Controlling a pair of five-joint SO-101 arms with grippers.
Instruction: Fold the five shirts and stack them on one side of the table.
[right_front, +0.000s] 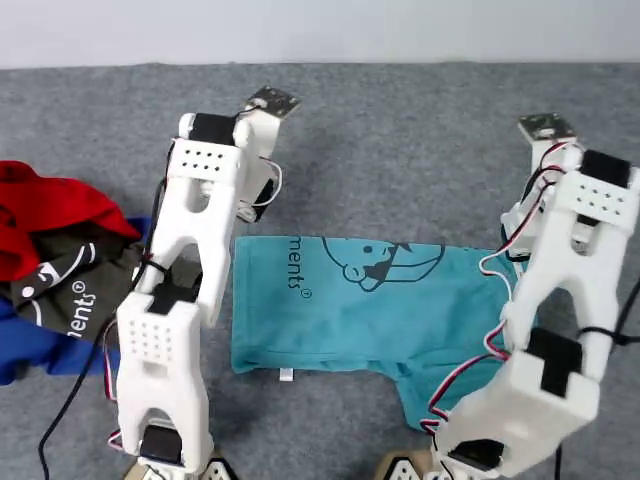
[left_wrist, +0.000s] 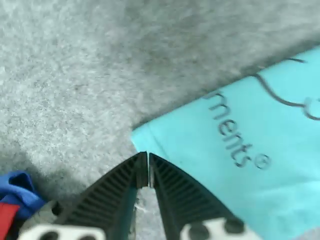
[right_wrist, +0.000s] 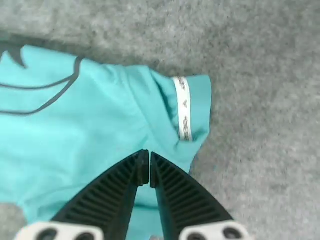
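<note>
1. At the far left of the high view I see a loose, unfolded heap: a red shirt (right_front: 45, 215) on top, a dark shirt (right_front: 75, 290) with white print under it, and a blue shirt (right_front: 40, 355) at the near edge of the heap. All of them rest on the grey table (right_front: 400, 130).
2. Just beside the heap stands the left arm (right_front: 185, 260), running from the near edge up the table. In its wrist view the left gripper (left_wrist: 148, 167) has its ribbed fingers (left_wrist: 115, 190) pressed together. The tips sit right at a corner of the teal shirt (left_wrist: 240, 170). I can't tell whether they are touching the cloth.
3. The teal shirt (right_front: 370, 310) lies flat between the two arms with its dark print facing up. A small white tag (right_front: 286, 375) pokes out at its near edge, and a sleeve (right_front: 440, 385) sticks out toward the right arm's base.
4. On the right is the right arm (right_front: 560, 300), over the shirt's right-hand end. The right gripper (right_wrist: 149, 167) likewise has its fingers (right_wrist: 112, 192) closed tight against each other, above teal cloth near the collar with a white patterned band (right_wrist: 182, 107). I can't say if any fabric is caught between them.
</note>
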